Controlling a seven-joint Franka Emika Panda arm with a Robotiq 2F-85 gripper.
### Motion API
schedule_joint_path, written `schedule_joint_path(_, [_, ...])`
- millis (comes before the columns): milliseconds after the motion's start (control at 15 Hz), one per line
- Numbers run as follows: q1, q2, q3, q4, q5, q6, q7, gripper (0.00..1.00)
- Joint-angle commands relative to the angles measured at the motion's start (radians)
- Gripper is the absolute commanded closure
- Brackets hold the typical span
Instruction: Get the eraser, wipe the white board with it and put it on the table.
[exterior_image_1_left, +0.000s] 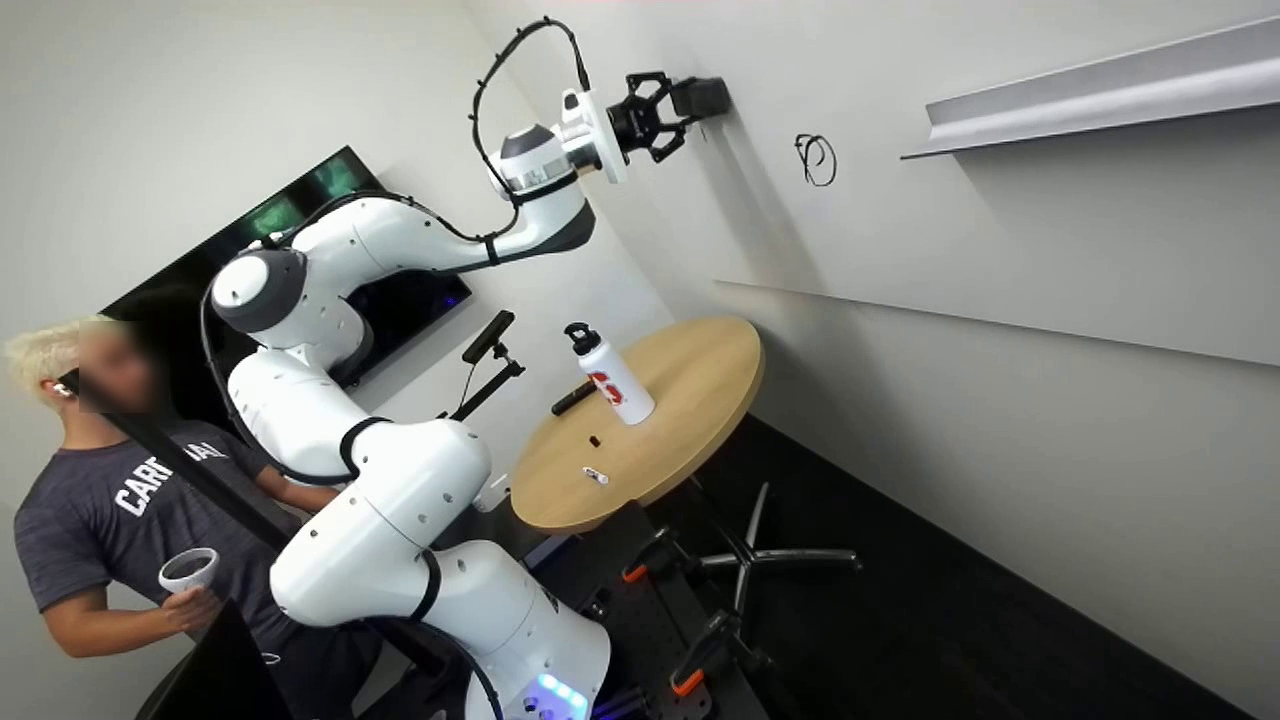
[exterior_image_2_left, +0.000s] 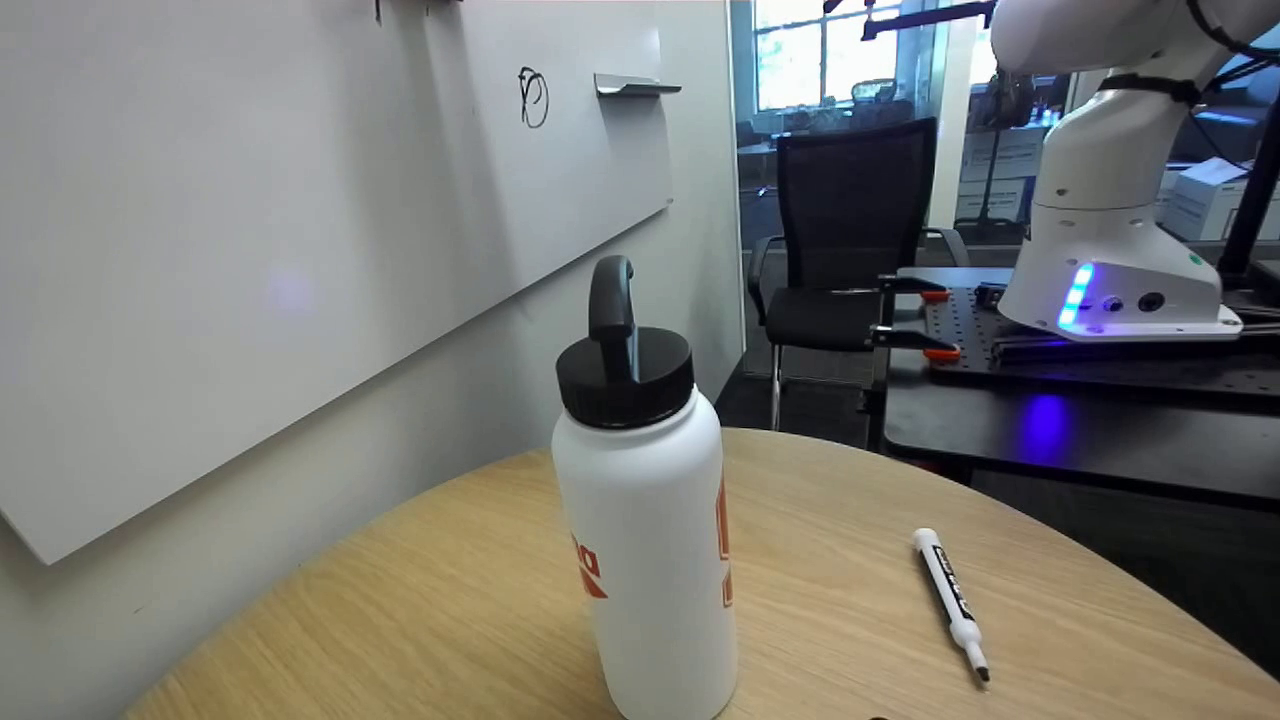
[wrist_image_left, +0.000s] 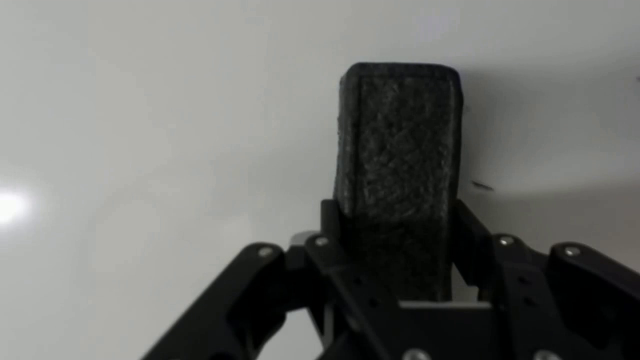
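the jaws pinch the eraser (wrist_image_left: 402, 145) on both sides, parted by its width, close to the white board (wrist_image_left: 175, 125).

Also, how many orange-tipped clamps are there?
2 visible, at the edge of the black bench: one clamp nearer the round table, another clamp farther. Others may be hidden.

Below the jaws, a pale wall (exterior_image_1_left: 1050, 450) runs down to a dark floor (exterior_image_1_left: 950, 620). In an exterior view, a screen (exterior_image_1_left: 275, 215) hangs on the wall lower than the jaws and to their left. Lower than the jaws stands a black chair (exterior_image_2_left: 856, 200), with a bright window (exterior_image_2_left: 785, 70) beyond it. A soft shadow (exterior_image_1_left: 755, 200) falls beneath the jaws; in the wrist view, a glare spot (wrist_image_left: 11, 207) shines left of them.
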Motion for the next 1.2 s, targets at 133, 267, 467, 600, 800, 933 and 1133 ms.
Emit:
schedule_joint_path(133, [-0.041, -0.004, -0.095, 0.003, 0.080, 0.034, -0.059, 0.71])
schedule_joint_path(267, [-0.053, 0.043, -0.049, 0.007, 0.101, 0.073, -0.068, 0.71])
schedule_joint_path(467, [-0.055, 0.075, 0.005, -0.005, 0.150, 0.110, -0.077, 0.71])
schedule_joint_path(600, [-0.052, 0.084, 0.035, -0.022, 0.182, 0.129, -0.086, 0.71])
schedule_joint_path(800, [-0.050, 0.106, 0.095, -0.046, 0.222, 0.157, -0.095, 0.71])
schedule_joint_path(933, [-0.058, 0.134, 0.154, -0.055, 0.235, 0.169, -0.123, 0.71])
schedule_joint_path(1133, [-0.087, 0.176, 0.247, -0.060, 0.240, 0.158, -0.178, 0.71])
